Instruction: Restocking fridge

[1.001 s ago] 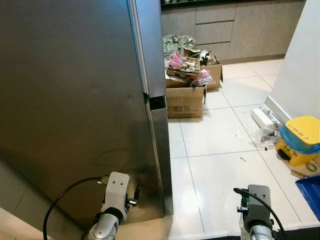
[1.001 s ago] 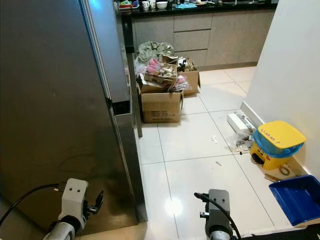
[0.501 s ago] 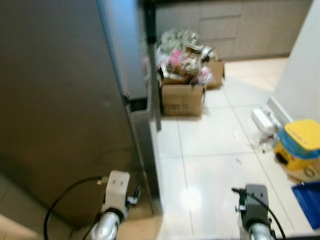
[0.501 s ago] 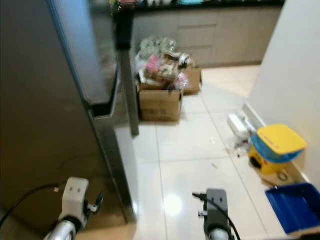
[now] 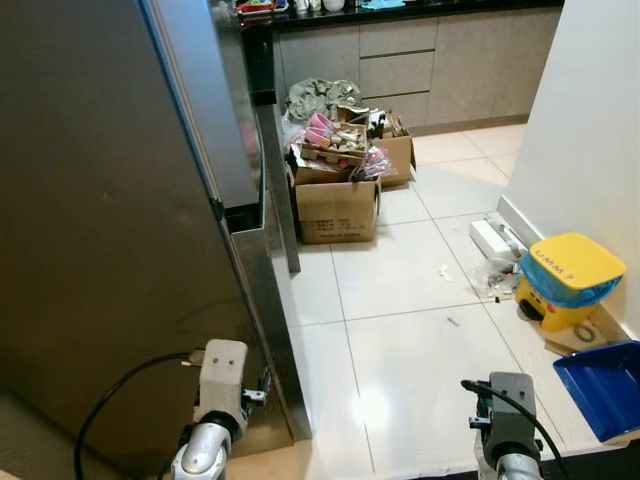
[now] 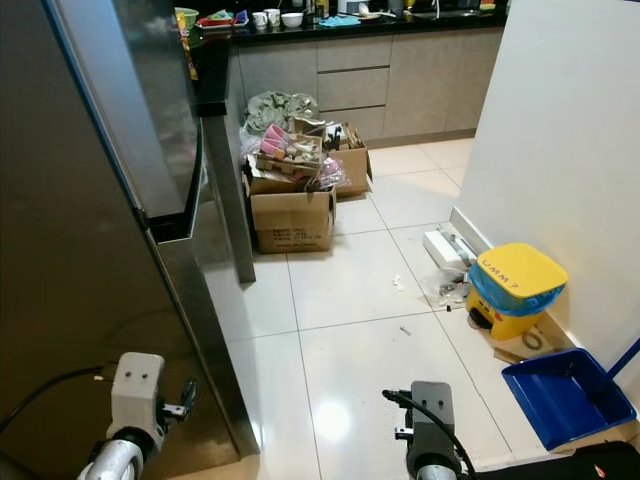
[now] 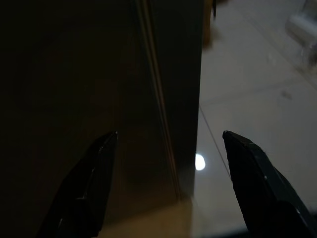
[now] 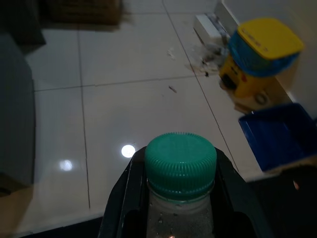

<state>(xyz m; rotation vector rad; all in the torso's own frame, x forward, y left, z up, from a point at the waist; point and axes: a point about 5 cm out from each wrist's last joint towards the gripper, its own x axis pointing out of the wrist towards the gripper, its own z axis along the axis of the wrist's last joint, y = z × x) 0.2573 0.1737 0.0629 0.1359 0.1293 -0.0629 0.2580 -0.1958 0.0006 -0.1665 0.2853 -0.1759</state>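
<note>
The tall dark steel fridge (image 5: 110, 250) stands shut on my left, its front corner edge (image 5: 260, 300) running down to the floor. My left gripper (image 7: 169, 136) is open, low down and just in front of that corner, with nothing between its fingers (image 7: 94, 168). My right gripper (image 8: 181, 210) is shut on a clear bottle with a green screw cap (image 8: 181, 163), held upright over the white tiled floor. In the eye views the left wrist (image 5: 222, 375) is beside the fridge base and the right wrist (image 5: 510, 405) hangs over open floor.
Cardboard boxes (image 5: 338, 205) piled with packets sit past the fridge, before grey cabinets (image 5: 450, 60). A white wall (image 5: 590, 120) closes the right side, with a yellow bin (image 5: 565, 280), a blue tray (image 5: 600, 385) and a white box (image 5: 495, 238) at its foot.
The whole picture has shifted: the fridge corner now lies further left and more floor, counter and wall show. Both arms keep the same pose, the bottle still held.
</note>
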